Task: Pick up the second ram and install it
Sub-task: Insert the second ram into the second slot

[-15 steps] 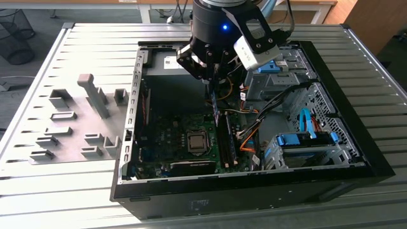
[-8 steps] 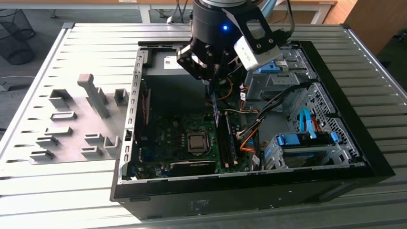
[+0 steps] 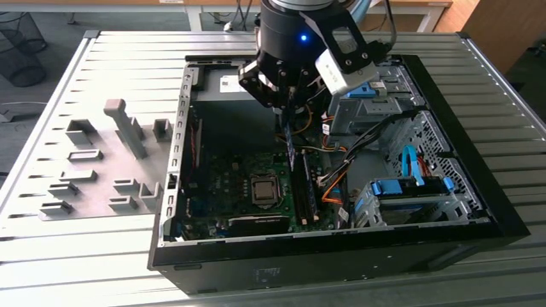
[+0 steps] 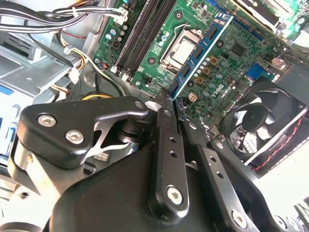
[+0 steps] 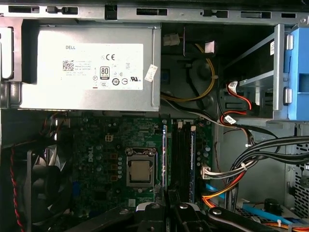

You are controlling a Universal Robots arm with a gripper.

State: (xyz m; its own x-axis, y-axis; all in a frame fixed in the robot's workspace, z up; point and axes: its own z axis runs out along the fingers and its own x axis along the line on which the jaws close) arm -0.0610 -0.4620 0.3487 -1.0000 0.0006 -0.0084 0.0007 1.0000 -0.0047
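Hanging over the open computer case (image 3: 341, 243) on the slatted worktop (image 3: 102, 256) in the exterior view, the hand (image 3: 288, 105) pinches the second ram (image 3: 291, 144) upright above the motherboard (image 3: 230, 192); grey holder blocks (image 3: 94, 173) lie at the exterior view's left. The second wrist view shows its fingers (image 4: 166, 145) clamped on the stick (image 4: 200, 53), beside the processor socket (image 4: 183, 48) and a fan (image 4: 270, 125). The first wrist view adds the power supply (image 5: 87, 67) with its white label, print left unread.

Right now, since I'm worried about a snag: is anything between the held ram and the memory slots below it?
Nothing visible. The gripper holds the second ram above the motherboard, and the black slots lie uncovered. The cable bundle runs beside the slots, not across them.
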